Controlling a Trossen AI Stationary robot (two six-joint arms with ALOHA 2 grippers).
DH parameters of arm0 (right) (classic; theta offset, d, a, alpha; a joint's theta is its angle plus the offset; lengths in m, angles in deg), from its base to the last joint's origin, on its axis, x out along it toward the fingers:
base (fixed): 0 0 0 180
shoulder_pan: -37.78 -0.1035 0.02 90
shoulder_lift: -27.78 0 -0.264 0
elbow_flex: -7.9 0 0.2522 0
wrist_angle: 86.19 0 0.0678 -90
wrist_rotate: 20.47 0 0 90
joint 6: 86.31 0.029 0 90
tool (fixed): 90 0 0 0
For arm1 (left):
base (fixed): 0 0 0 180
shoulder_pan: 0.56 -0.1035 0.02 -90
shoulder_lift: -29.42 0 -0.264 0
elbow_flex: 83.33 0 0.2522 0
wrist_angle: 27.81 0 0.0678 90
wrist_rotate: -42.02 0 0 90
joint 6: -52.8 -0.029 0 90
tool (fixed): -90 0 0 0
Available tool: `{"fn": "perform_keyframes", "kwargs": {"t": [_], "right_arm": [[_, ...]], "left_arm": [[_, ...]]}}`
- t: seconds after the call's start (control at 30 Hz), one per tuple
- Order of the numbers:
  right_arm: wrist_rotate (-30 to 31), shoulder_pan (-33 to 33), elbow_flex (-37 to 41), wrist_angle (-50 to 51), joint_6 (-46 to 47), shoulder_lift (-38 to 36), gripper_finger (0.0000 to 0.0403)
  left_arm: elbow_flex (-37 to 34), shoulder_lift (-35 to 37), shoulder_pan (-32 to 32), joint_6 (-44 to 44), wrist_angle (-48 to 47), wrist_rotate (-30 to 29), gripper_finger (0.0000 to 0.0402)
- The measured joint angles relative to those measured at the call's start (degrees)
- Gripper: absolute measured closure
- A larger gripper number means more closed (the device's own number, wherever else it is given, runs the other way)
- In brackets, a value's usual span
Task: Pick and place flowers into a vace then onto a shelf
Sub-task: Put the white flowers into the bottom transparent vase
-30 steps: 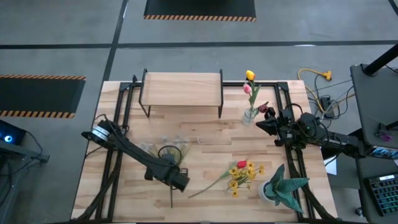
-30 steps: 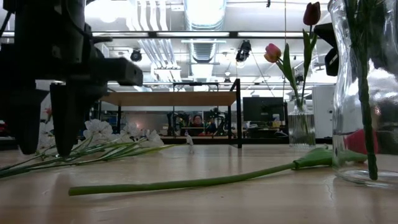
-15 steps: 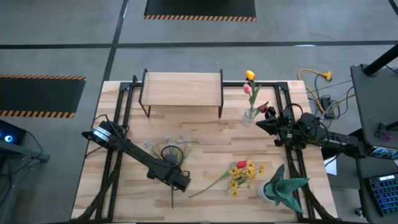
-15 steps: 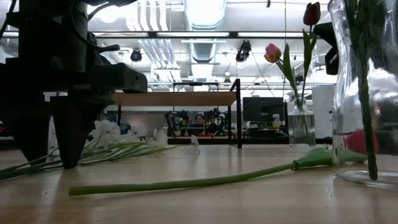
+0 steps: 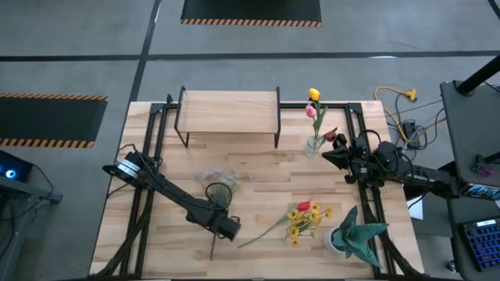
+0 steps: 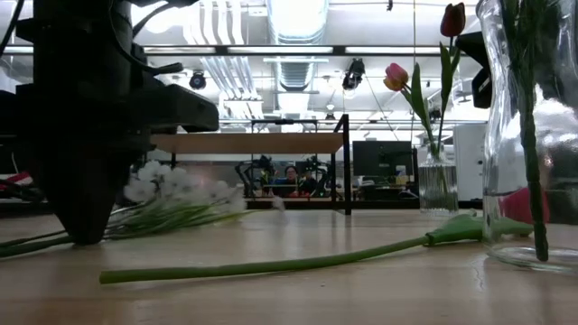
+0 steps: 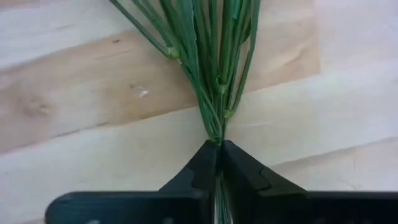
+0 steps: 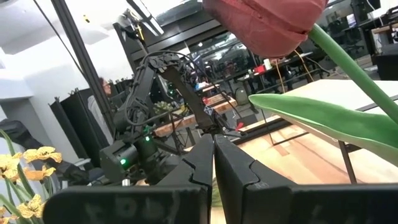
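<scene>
The bench [image 5: 258, 195] is pale wood, smooth, with soft stripes in it. The left hand [image 7: 217, 152] looks like dull black plastic, and the stems [image 7: 211, 62] pinched in it are smooth and green. The shelf [image 5: 228, 111] has a pale wood top on thin black metal legs. The vase [image 6: 437, 181] is shiny clear glass.

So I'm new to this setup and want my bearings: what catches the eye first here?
Front left on the table, the left tool is shut on the stems of the bunch of white flowers. At the right rear, a small glass vase holds tulips beside the low shelf. The right tool waits shut next to that vase.
</scene>
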Motion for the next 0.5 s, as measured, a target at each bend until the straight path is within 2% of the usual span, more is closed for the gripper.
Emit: {"fn": "perform_keyframes", "kwargs": {"t": [0.1, 0.23, 0.33, 0.5], "right_arm": [[-0.01, 0.0, 0.0, -0.01, 0.0, 0.01, 0.0394], [-0.01, 0.0, 0.0, 0.0, 0.0, 0.02, 0.0394], [-0.02, 0.0, 0.0, 0.02, -0.01, 0.02, 0.0394], [0.0, 0.0, 0.0, 0.0, -0.08, 0.04, 0.0394]], "left_arm": [[0.42, 2.11, 0.03, -2.15, -1.29, 1.24, 0.04], [0.49, 7.58, 0.09, -2.94, -0.96, 0.11, 0.0401], [0.27, 10.52, 0.07, -4.15, -1.01, -4.05, 0.0401], [0.31, 15.56, -0.79, -11.11, 3.38, -14.15, 0.0401]]}}
